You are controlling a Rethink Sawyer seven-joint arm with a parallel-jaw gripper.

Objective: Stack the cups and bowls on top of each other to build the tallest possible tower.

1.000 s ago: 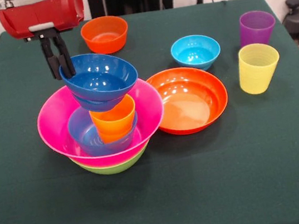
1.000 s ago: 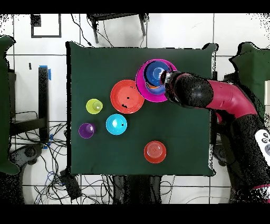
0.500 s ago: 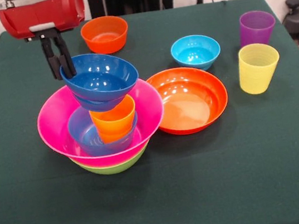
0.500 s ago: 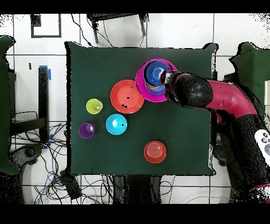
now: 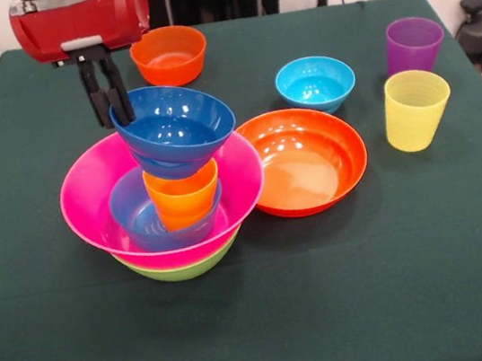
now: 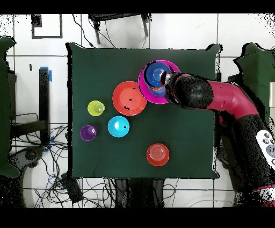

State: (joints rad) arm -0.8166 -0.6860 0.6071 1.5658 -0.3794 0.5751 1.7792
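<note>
Placement step in hand: gripper (image 5: 111,107) apparently clamped on the dark blue bowl (image 5: 175,128) rim (contact partly hidden), above the orange cup (image 5: 183,194); next, centre and release.

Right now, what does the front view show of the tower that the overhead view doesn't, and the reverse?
Front only: the gripper shut on the dark blue bowl's rim, the bowl tilted over the orange cup, and the lime green bowl beneath the pink bowl. Overhead only: the arm reaching across the table edge. Both: the large orange bowl touching the tower.
</note>
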